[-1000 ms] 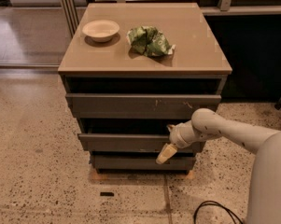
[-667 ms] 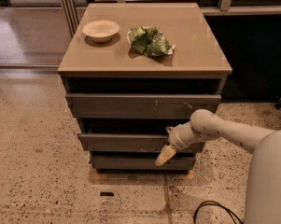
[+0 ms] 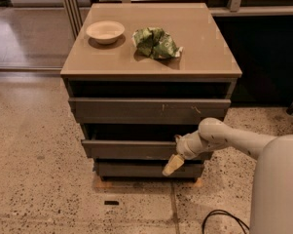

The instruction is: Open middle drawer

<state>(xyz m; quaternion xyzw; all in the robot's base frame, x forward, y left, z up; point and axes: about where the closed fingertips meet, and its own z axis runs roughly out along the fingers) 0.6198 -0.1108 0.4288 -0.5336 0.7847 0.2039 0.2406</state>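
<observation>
The middle drawer (image 3: 131,149) is the plain dark grey-brown front between the larger scratched top front (image 3: 146,110) and the short bottom front (image 3: 136,169). It stands out slightly further than the bottom one, with a dark gap above it. My gripper (image 3: 174,161) is at the right part of the middle drawer's front, reaching in from the right on the white arm (image 3: 233,143). One pale finger (image 3: 172,165) hangs down over the drawer's lower edge in front of the bottom drawer.
A tan cabinet top (image 3: 204,48) carries a white bowl (image 3: 105,31) and a crumpled green bag (image 3: 155,43). Speckled floor lies in front, with a small dark scrap (image 3: 111,202) and a black cable (image 3: 224,219). My white base (image 3: 277,189) is at lower right.
The gripper has shifted a touch downward along the middle drawer's front. The drawers look unchanged.
</observation>
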